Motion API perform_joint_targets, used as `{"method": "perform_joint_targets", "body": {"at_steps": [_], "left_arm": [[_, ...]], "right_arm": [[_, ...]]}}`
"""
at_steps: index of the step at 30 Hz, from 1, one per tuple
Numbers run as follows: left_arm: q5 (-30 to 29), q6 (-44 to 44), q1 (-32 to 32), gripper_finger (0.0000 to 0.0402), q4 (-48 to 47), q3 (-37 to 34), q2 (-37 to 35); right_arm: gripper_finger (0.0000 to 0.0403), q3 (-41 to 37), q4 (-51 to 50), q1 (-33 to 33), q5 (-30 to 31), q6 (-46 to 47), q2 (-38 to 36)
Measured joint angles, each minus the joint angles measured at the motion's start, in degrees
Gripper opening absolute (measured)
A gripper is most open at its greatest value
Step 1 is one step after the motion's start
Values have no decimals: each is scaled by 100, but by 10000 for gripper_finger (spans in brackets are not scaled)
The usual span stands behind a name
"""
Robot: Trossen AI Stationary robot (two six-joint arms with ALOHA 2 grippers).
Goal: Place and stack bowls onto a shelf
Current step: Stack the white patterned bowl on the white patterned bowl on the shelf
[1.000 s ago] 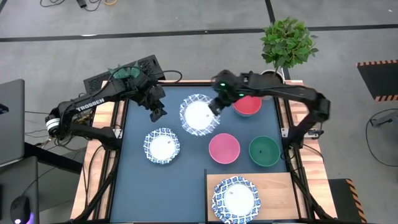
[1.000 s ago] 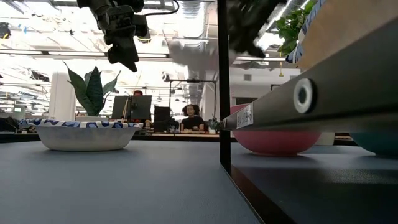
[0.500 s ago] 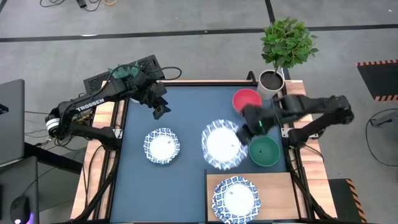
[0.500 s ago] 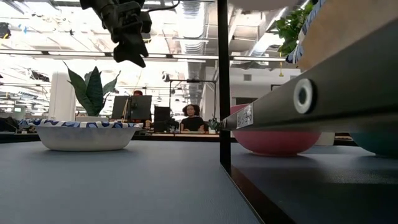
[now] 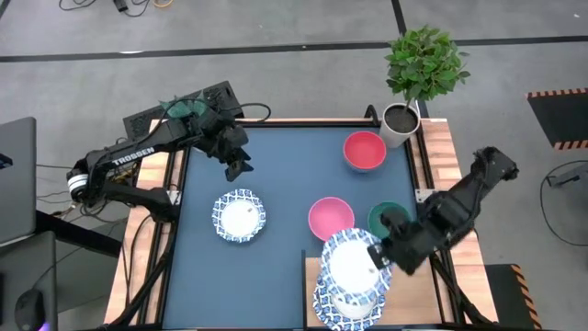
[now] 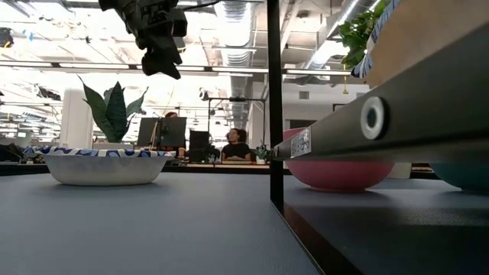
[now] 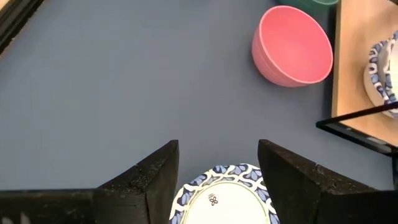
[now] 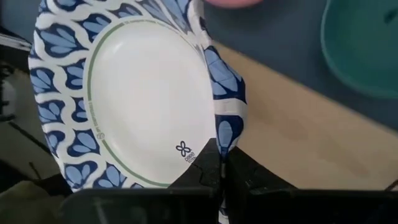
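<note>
A white bowl with a blue patterned rim (image 8: 130, 93) hangs pinched by its edge in the right gripper (image 8: 219, 163), fingers clamped tight on the rim. It's a shallow dish w/ a thin green ring inside the blue leaf band and a small mark printed near the rim. In the high view the held bowl is above the light wood shelf (image 5: 413, 276) at the table's near right corner, directly over a second blue-rimmed bowl (image 5: 344, 308) already sitting on the board.

Still on the dark blue tabletop (image 5: 276, 193): a third blue-rimmed bowl (image 5: 239, 216) on the left side, a pink bowl (image 5: 330, 217) just beside the shelf's far edge, a green bowl (image 5: 387, 219) partly behind the right arm, and a red bowl (image 5: 365, 150) near the far right corner.

The left gripper (image 5: 235, 168) hovers above the table's far left area, fingers spread and holding nothing; its wrist view looks down on the left-side bowl, w/ the pink bowl farther off.

A potted plant (image 5: 418, 69) stands at the far right corner, beside the red bowl. Grey floor w/ black tape lines surrounds the table. The low view shows an open-plan office behind, w/ a leafy plant (image 6: 113, 111), monitors and a seated person (image 6: 237, 145).
</note>
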Motion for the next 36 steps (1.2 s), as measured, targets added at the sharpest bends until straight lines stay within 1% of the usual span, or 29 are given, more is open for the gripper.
{"method": "perform_joint_targets", "body": {"at_steps": [2, 8, 11, 20, 25, 36], "left_arm": [[-40, -5, -45, 203, 6, 0, -1], [-93, -47, -192, 203, 8, 0, -1], [-192, -53, -264, 203, 14, 0, 0], [-195, -62, -328, 203, 49, 0, 1], [-188, -37, -328, 203, 47, 0, -1], [-191, 155, -328, 203, 36, 0, -2]], "right_arm": [[24, -2, 25, 212, 0, 241, 152], [24, -2, 64, 498, -84, 570, 613], [24, -2, 142, 503, -132, 591, 800], [25, -2, 451, 492, -216, 547, 1270], [35, -2, 661, 496, -220, 527, 1381], [71, -2, 812, 535, -261, 505, 1323]]}}
